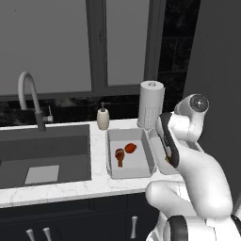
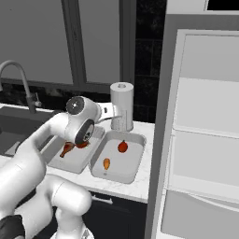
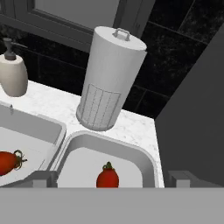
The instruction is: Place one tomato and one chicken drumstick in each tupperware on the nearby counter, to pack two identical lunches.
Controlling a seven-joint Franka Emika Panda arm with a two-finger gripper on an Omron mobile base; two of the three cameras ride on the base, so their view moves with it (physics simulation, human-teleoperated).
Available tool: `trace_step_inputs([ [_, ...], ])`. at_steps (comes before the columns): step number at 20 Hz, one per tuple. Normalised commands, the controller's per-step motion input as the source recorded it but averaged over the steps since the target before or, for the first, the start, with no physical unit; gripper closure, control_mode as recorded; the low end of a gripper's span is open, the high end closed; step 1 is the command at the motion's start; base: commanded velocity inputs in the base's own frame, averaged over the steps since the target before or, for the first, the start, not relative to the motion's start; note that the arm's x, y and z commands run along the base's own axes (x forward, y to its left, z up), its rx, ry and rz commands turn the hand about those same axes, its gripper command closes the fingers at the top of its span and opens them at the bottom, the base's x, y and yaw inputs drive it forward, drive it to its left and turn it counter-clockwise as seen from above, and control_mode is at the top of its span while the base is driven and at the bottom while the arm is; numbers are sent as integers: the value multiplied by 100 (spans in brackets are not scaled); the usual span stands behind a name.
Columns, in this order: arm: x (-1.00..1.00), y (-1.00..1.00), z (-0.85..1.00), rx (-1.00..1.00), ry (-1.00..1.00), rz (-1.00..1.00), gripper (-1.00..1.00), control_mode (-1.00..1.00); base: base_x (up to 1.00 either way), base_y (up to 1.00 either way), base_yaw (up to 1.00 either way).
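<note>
Two light-grey tupperware tubs stand side by side on the white marbled counter [image 1: 70, 188]. The left tupperware [image 1: 148, 162] holds a chicken drumstick [image 1: 120, 156] and a tomato [image 1: 131, 148]. The right tupperware [image 2: 135, 161] holds a tomato [image 2: 123, 146] and a drumstick [image 2: 106, 164]. In the hand view my gripper [image 3: 113, 181] hangs open above the right tupperware [image 3: 144, 153], its fingertips [image 3: 43, 178] spread wide, with that tub's tomato [image 3: 107, 177] lying below. The left tub's tomato [image 3: 6, 161] shows at the left edge. My arm hides most of the right tub in the left base view.
A paper-towel roll [image 3: 111, 78] stands just behind the right tub, and a soap dispenser [image 1: 103, 117] behind the left one. The dark sink [image 1: 44, 150] with its faucet [image 1: 28, 92] lies to the left. An open fridge [image 2: 205, 140] with pale shelves bounds the counter's right end.
</note>
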Motion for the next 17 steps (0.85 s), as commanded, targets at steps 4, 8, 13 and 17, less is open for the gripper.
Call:
trace_step_inputs([
  [4,-95,70,99,3,5,0,-100,-100,0,0,0],
  [8,-100,53,57,2,-15,0,-100,-100,0,0,0],
  [13,-100,7,88,13,2,1,-100,-100,0,0,0],
  [17,-100,-1,49,24,3,2,-100,-100,0,0,0],
])
